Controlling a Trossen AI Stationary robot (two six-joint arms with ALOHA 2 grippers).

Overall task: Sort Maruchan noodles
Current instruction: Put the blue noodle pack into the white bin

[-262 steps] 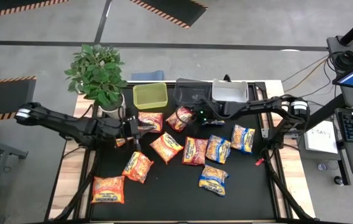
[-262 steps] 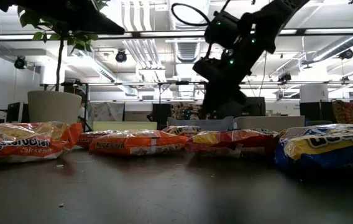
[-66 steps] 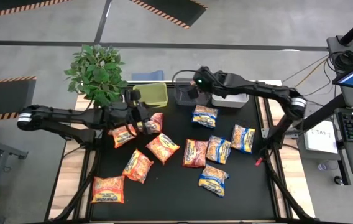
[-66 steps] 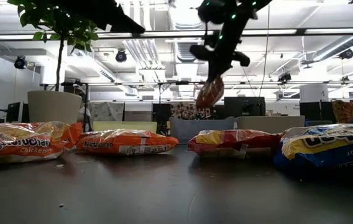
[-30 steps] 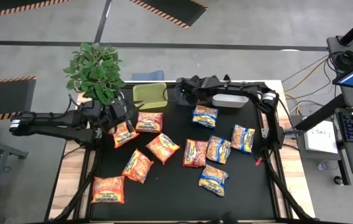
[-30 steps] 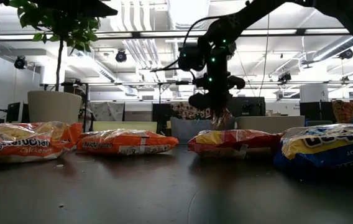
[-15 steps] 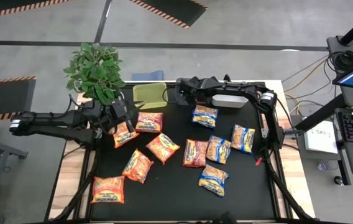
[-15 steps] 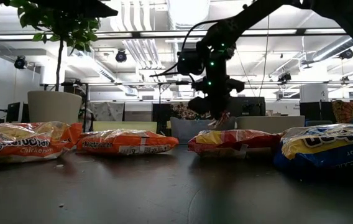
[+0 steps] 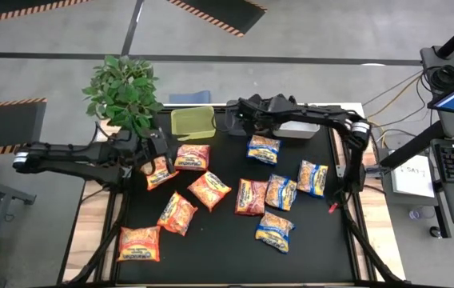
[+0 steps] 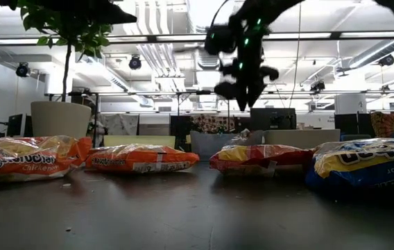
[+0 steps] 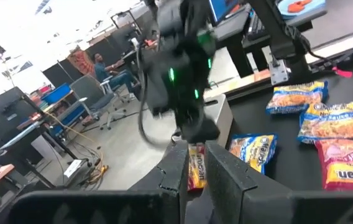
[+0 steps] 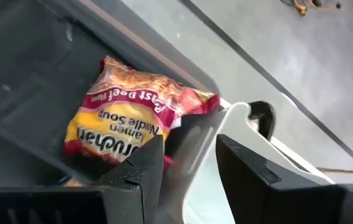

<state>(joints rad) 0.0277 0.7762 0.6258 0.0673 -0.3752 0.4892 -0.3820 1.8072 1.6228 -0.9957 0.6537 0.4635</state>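
The Maruchan noodles were flat, crinkly packets. Five orange-red packets [image 9: 177, 213] lay over the desk's [image 9: 211, 256] left half, from the front left corner back toward the green bin [image 9: 193, 122]. A darker red-pink packet [image 9: 250, 195] sat near the middle, touching a blue-and-yellow one. Four blue-and-yellow packets [image 9: 312, 177] were spread over the right half. One more, the binned packet [image 12: 133, 124], was red and yellow with "Ramen Noodle Soup" readable on it. It lay tilted inside the dark bin [image 9: 235, 128] at the desk's back edge, between the green bin and the grey bin [image 9: 297, 130].

In the high view the right arm covered most of the dark bin, so the binned packet could not be seen there. In the low view the nearest packets hid the ones behind them.

The left arm reached in high over the left edge. The left gripper [image 9: 150, 155] hung well above the packets. It held nothing. The right arm stretched along the back edge. The right gripper [image 12: 189, 163] hung above the dark bin, its fingers [image 12: 146, 167] apart and holding nothing
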